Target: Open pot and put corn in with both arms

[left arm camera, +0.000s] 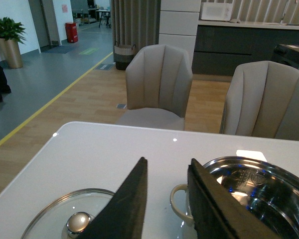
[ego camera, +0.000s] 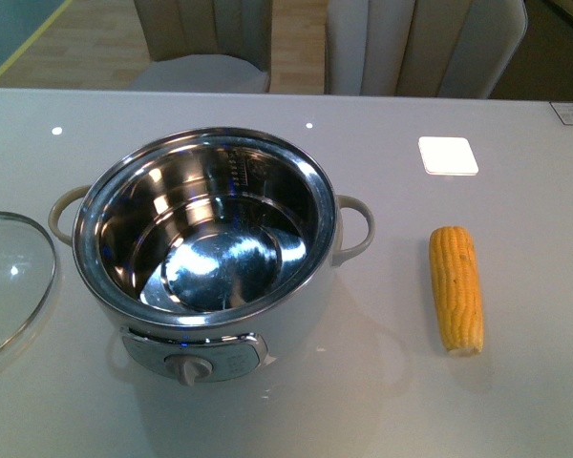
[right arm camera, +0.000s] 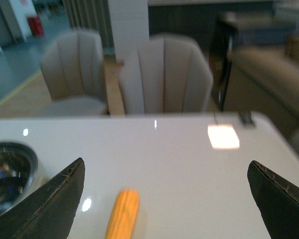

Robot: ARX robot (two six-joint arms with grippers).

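The white pot stands open on the table, its shiny steel bowl empty, beige handles at both sides, knob panel at the front. The glass lid lies flat on the table left of it. The corn lies on the table right of the pot. Neither arm shows in the front view. My left gripper is open and empty above the lid and the pot's handle. My right gripper is wide open and empty, with the corn lying between its fingers, nearer one side.
A white square patch lies on the table behind the corn. Beige chairs stand at the table's far edge. The pot's rim shows at the edge of the right wrist view.
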